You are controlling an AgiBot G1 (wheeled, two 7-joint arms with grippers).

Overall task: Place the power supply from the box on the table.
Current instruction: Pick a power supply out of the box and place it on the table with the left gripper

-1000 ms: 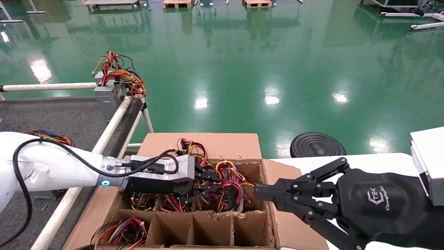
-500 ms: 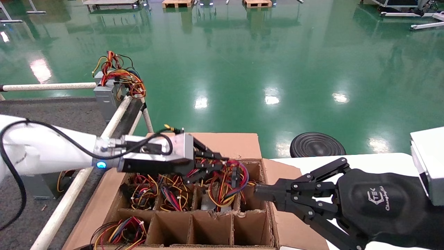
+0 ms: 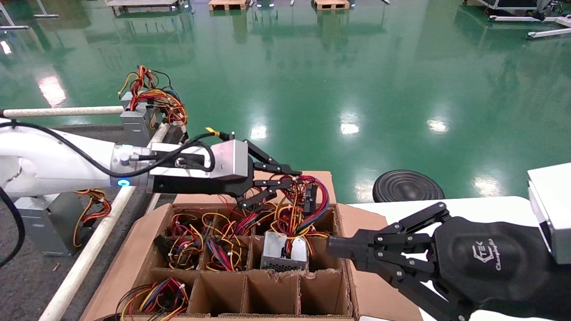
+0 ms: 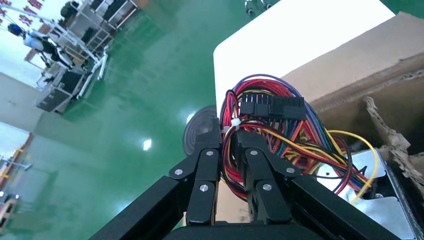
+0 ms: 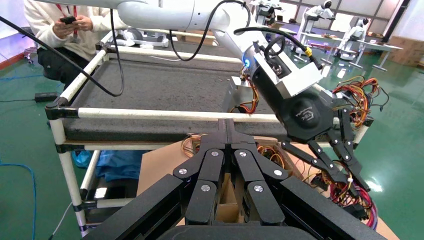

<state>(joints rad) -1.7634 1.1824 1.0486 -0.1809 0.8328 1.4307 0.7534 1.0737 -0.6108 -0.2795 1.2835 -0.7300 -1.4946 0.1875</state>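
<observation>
The left gripper (image 3: 285,189) clamps the wires (image 3: 298,204) — the power supply (image 3: 283,252) dangles below, half-risen from the box (image 3: 138,249), table (image 3: 67,147) leftward.

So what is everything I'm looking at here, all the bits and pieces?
power supply: one, silver-grey, partly risen from a middle-row cell of the box, lifted by its wires
box: one, brown cardboard, divider grid, in front of the robot
other wired units in box cells: several, only wire bundles show
table: one, dark grey, white rails, on the left
grey units on table: two, one at far corner, one near the left arm
white tabletop: right
black disc: one, on green floor
left gripper: shut on wires
right gripper: shut, at box's right edge
</observation>
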